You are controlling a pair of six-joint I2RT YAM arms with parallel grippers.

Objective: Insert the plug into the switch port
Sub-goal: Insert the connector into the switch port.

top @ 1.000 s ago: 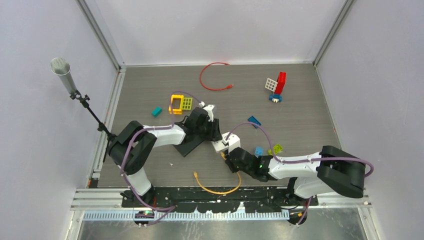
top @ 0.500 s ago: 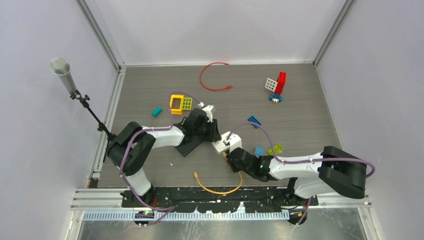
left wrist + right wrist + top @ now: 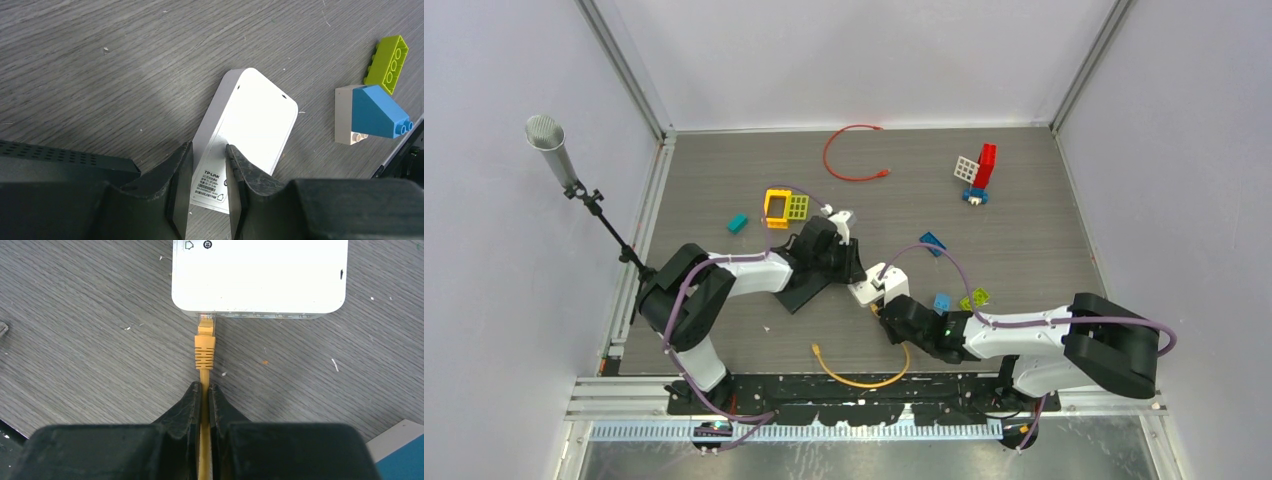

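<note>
An orange plug (image 3: pixel 205 342) is lying on the grey table (image 3: pixel 75 340), its clear tip poking into the end port (image 3: pixel 206 316) of a white switch (image 3: pixel 260 275) near the table's middle. The right gripper (image 3: pixel 205 388) is pinching the orange cable (image 3: pixel 204 376) just behind the plug, its fingers clamped tight on it. The left gripper (image 3: pixel 208 148) is closing on the switch's opposite, labelled end. A lime brick (image 3: pixel 386 64) and a blue-and-white brick (image 3: pixel 372 116) are sitting just beyond the switch.
</note>
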